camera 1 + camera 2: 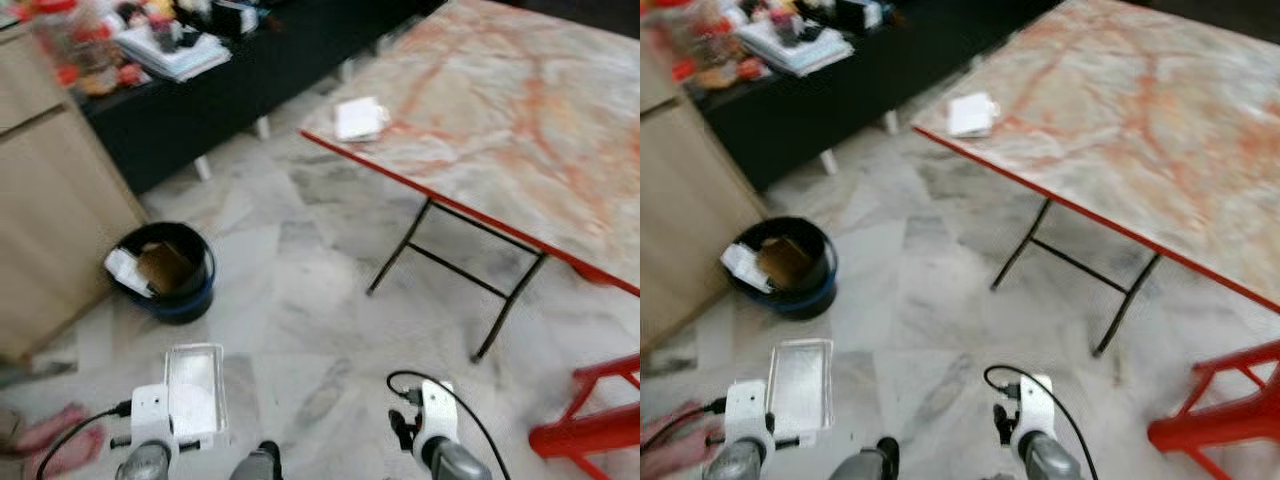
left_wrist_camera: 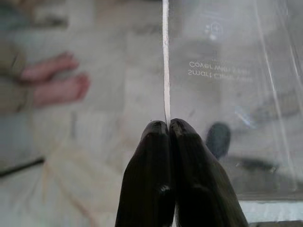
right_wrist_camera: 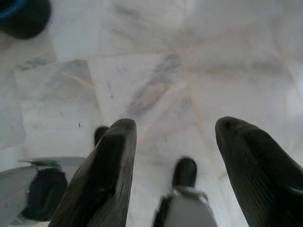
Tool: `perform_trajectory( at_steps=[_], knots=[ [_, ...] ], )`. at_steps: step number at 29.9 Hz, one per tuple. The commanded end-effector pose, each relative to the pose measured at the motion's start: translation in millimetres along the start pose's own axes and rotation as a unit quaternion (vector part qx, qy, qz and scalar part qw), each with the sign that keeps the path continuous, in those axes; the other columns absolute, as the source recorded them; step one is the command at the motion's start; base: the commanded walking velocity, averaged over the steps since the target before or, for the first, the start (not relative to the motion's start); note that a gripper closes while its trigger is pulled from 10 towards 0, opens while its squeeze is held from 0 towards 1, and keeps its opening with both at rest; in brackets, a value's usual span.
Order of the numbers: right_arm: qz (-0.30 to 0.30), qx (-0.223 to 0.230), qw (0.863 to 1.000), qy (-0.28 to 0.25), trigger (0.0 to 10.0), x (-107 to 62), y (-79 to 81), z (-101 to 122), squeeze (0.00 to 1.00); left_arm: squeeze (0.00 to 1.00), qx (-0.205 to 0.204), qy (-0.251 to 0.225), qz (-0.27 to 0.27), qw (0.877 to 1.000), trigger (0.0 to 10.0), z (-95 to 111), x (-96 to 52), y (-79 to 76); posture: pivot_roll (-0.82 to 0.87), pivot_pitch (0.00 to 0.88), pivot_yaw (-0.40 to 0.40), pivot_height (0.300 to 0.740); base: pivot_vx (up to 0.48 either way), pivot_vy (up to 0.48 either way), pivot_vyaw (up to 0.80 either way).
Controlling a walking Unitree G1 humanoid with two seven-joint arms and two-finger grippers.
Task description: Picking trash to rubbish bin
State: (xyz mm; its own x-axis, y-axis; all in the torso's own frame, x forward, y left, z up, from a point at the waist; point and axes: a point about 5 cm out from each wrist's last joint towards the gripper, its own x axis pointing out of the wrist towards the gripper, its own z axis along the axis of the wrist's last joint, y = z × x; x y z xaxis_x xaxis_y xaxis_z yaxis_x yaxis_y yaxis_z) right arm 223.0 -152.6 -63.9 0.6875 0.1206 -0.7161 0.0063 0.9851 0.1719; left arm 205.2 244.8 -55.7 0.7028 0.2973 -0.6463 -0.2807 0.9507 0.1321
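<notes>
The left gripper [image 2: 168,130] had its two black fingers pressed together on the edge of a clear plastic lid [image 1: 195,385], one piece, held low at the robot's near left with its long axis running near to far. The right gripper [image 3: 175,142] hung at the near right with its fingers spread wide and nothing between them, over bare marble floor [image 1: 300,300]. One rubbish bin [image 1: 165,272], black with a blue band, stood on the floor farther off and slightly left of the held lid, well apart from it; it already held a brown scrap and a white scrap. So the bin lay ahead of the left fingers, and the left arm was plainly the nearer one; the coming move, by my reckoning, called for walking closer before any release. One folding table [image 1: 520,130] with a red rim stood to the far right, with one white packet [image 1: 360,118] on its near left corner, possibly more trash. One red stool [image 1: 590,420] stood at the near right. A person's two bare feet [image 2: 54,82] rested on the floor beside the robot's left.
</notes>
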Motion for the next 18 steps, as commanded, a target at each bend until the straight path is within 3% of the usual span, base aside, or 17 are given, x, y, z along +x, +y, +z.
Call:
perform_trajectory(
  at_steps=[1,11,16,18],
  knots=[
    [0.002,0.004,1.000,0.010,10.0,-0.3,3.6,-5.4,0.00,0.00,0.003,0.016,0.011,1.000,10.0,-6.9,-1.4,4.1,0.12,0.208,-0.016,0.740,0.375,0.000,0.00],
    [-0.001,-0.003,1.000,0.016,10.0,-0.5,3.3,-7.3,0.00,0.00,0.003,0.027,0.015,1.000,10.0,-12.7,-3.0,5.2,0.13,0.204,-0.016,0.740,0.391,0.000,0.00],
    [-0.001,-0.009,1.000,0.020,10.0,-1.0,2.6,-9.1,0.00,0.00,0.001,0.028,0.019,0.999,10.0,-13.4,-3.2,6.8,0.13,0.205,-0.018,0.740,0.421,0.000,0.68],
    [-0.004,0.002,1.000,0.019,10.0,-1.0,2.1,-9.2,0.00,0.00,0.001,0.031,0.020,0.999,10.0,-14.5,-3.5,8.0,0.12,0.205,-0.017,0.740,0.428,0.000,0.00]
  ],
)
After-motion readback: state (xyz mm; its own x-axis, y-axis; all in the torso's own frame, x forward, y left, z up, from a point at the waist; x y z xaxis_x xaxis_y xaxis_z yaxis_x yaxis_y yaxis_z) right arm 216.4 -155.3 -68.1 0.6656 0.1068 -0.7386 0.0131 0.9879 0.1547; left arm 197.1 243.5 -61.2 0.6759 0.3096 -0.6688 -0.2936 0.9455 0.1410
